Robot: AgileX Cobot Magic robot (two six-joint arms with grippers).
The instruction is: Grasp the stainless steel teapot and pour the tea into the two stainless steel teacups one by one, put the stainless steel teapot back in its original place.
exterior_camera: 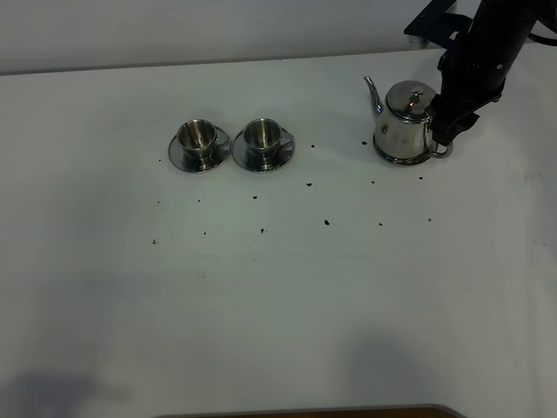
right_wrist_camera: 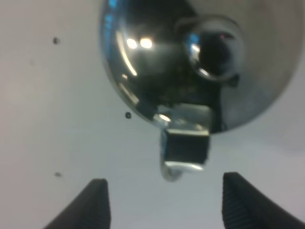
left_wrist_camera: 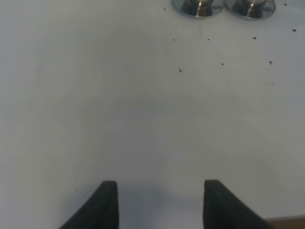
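Observation:
The stainless steel teapot point(exterior_camera: 403, 126) stands upright on its round base point(exterior_camera: 402, 160) at the back right, spout pointing left. My right gripper point(exterior_camera: 444, 132) is at the pot's handle side. In the right wrist view the teapot point(right_wrist_camera: 143, 62) fills the upper right of the frame, and its loop handle point(right_wrist_camera: 185, 148) sits just ahead of the gap of the right gripper point(right_wrist_camera: 164, 205). The jaws are wide open and touch nothing. Two stainless steel teacups point(exterior_camera: 197, 137) point(exterior_camera: 262, 134) stand side by side on saucers at the back left. My left gripper point(left_wrist_camera: 161, 205) hangs open over bare table.
Small dark specks point(exterior_camera: 327, 222) are scattered over the white table point(exterior_camera: 278, 296) between the cups and the pot. The teacup saucers point(left_wrist_camera: 198, 7) point(left_wrist_camera: 250, 7) show at the far edge of the left wrist view. The table's front edge point(exterior_camera: 305, 411) is brown.

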